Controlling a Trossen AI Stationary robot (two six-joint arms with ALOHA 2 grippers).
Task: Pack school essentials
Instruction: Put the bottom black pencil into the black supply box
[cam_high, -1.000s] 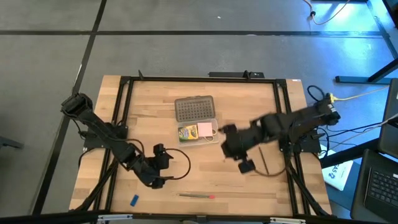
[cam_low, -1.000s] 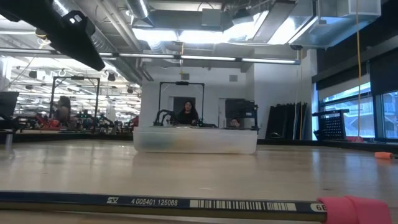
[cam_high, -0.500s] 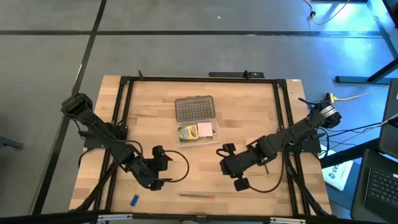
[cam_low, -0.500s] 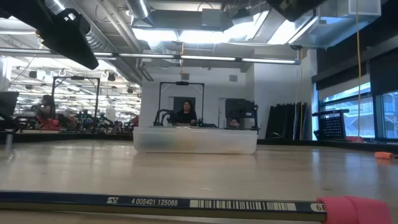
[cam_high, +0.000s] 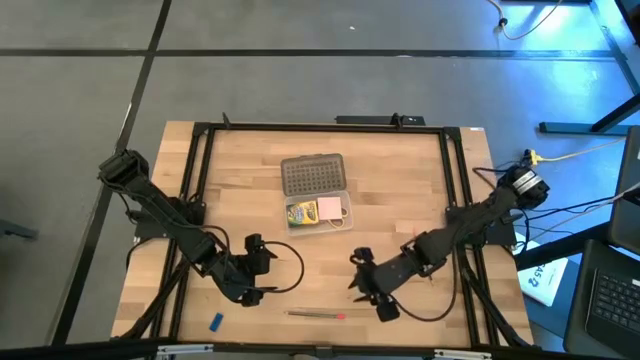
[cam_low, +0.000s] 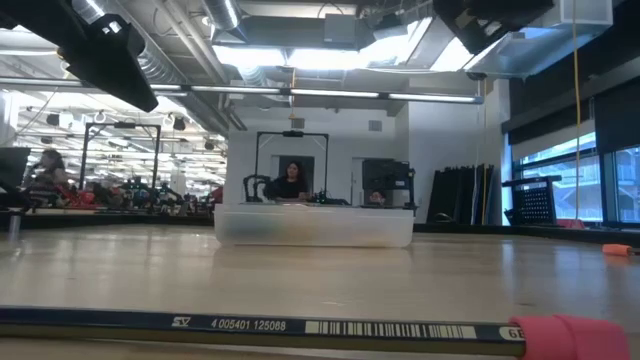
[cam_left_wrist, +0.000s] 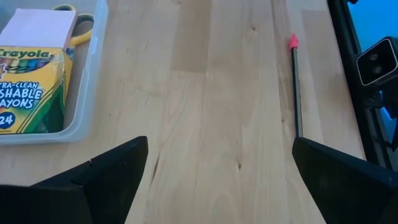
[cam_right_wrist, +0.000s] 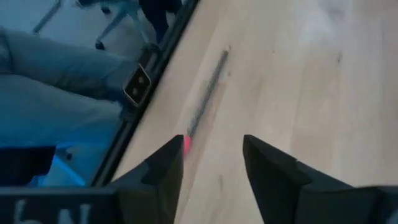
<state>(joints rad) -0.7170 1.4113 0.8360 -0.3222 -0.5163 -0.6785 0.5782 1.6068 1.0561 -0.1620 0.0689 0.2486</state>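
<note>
A clear case (cam_high: 330, 222) stands at mid-table with its grey studded lid (cam_high: 313, 175) swung open toward the far edge. In it lie the green-yellow crayon box (cam_left_wrist: 31, 87), the pink notepad (cam_left_wrist: 40, 28) and the yellow-handled scissors (cam_left_wrist: 82, 31). A pencil (cam_high: 312, 314) with a pink end (cam_right_wrist: 186, 143) lies flat near the near edge. A blue eraser (cam_high: 215, 321) lies near the near left corner. My right gripper (cam_high: 368, 290) hovers open, right of and a little beyond the pencil's pink end. My left gripper (cam_high: 262, 269) waits open between case and pencil.
Black frame rails (cam_high: 200, 200) run along the table's edges. A person's legs (cam_right_wrist: 56, 81) show beyond the near edge in the right wrist view. In the low view the pencil (cam_low: 250, 325) lies across the front and the case (cam_low: 313, 225) stands behind it, with bare wood between them.
My right gripper has swung from beside the case's right side toward the near edge and down, ending still well above the wood by the pencil's pink end. The case, pencil and eraser have not moved.
</note>
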